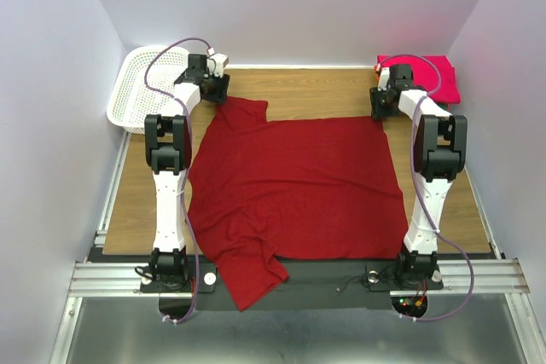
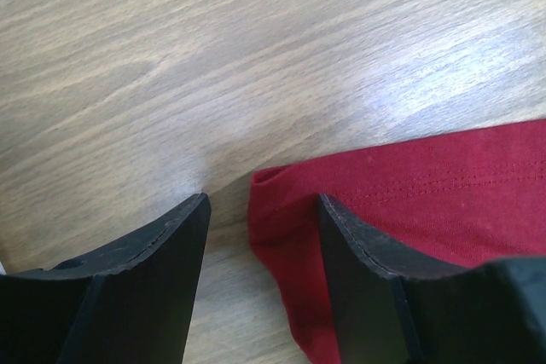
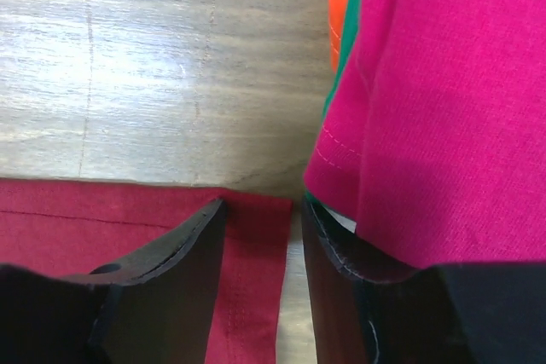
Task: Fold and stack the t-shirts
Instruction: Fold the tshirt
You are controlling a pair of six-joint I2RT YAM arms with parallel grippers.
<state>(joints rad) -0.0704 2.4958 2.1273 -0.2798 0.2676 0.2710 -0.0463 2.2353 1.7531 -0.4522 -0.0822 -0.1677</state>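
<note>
A large dark red t-shirt [image 1: 294, 185] lies spread flat on the wooden table, one bottom part hanging over the near edge. My left gripper [image 1: 217, 98] is down at its far left corner. In the left wrist view that gripper [image 2: 263, 210] stands open, and the red shirt [image 2: 426, 193] has its corner between the fingers. My right gripper [image 1: 381, 110] is at the far right corner. It [image 3: 262, 210] is open too, astride the red hem [image 3: 256, 253]. A folded stack with a pink t-shirt [image 3: 444, 108] on top, green [image 3: 345, 70] and orange [image 3: 345, 6] below, touches its right finger.
A white lattice basket [image 1: 145, 83] stands at the far left corner. The folded pink stack [image 1: 431, 74] sits at the far right corner, close behind the right gripper. Bare wood [image 1: 316, 83] shows along the back of the table. White walls close in on both sides.
</note>
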